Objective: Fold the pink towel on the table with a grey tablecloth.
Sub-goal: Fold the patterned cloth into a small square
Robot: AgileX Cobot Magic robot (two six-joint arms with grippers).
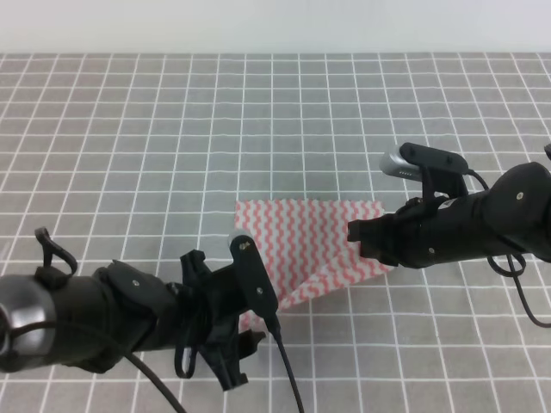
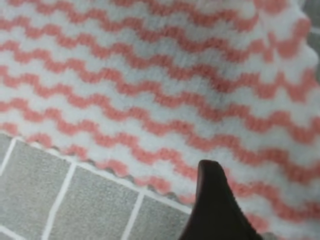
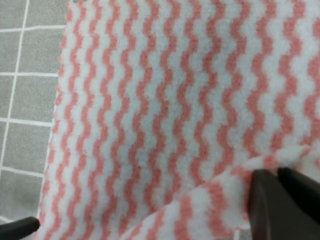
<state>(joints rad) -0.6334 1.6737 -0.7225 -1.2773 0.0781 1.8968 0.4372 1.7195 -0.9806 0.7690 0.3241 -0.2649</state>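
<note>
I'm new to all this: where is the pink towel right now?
In the high view the pink towel lies on the grey tablecloth, just right of centre, between the left claw and right claw.

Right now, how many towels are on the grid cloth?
1. The thin pink-and-white zigzag-striped towel lies near the middle of the grey grid-lined tablecloth, between the left gripper and the right gripper. The arms could be hiding something beneath them.

pink towel (image 1: 314,237): showing pink-and-white wavy zigzag stripes, lying on the tablecloth.
grey tablecloth (image 1: 172,146): showing grey fabric crossed by thin white grid lines all around the towel.
left gripper (image 1: 250,323): showing black beside the towel.
right gripper (image 1: 362,237): showing black on the towel's edge.
</note>
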